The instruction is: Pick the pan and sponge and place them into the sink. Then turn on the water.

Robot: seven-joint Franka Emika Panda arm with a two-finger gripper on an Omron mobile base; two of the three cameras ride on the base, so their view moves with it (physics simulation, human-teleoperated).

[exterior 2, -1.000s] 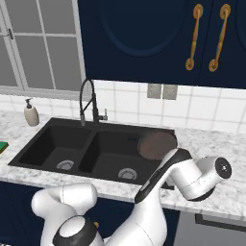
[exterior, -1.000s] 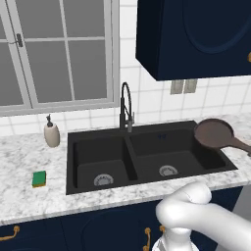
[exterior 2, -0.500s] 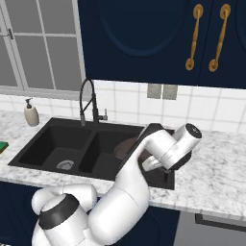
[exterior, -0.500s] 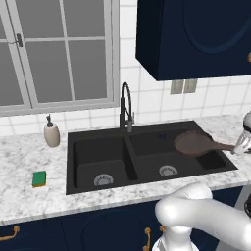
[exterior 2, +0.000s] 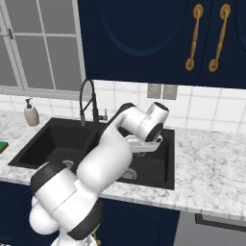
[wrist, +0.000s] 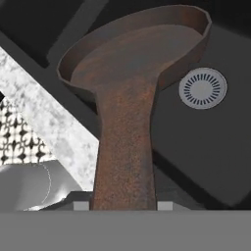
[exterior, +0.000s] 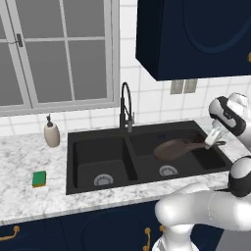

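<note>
My gripper [exterior: 214, 139] is shut on the long handle of the reddish-brown pan [exterior: 171, 148]. The pan hangs tilted over the right basin of the black sink [exterior: 98, 152]. In the hand view the pan [wrist: 132, 63] stretches away from my gripper [wrist: 123, 205], with the right basin's silver drain [wrist: 202, 88] below it. The green and yellow sponge [exterior: 39, 178] lies on the marble counter left of the sink; its edge also shows as the sponge [exterior 2: 3, 146]. No water runs from the black gooseneck faucet [exterior: 126, 105].
A beige soap dispenser [exterior: 51, 133] stands at the sink's back left corner. A window is behind the counter and dark blue cabinets hang above the right side. Marble counter [exterior 2: 206, 158] extends to the right of the sink.
The arm has swung left with the pan, bringing it from above the counter at the sink's right edge to over the right basin. The sponge has not moved.
</note>
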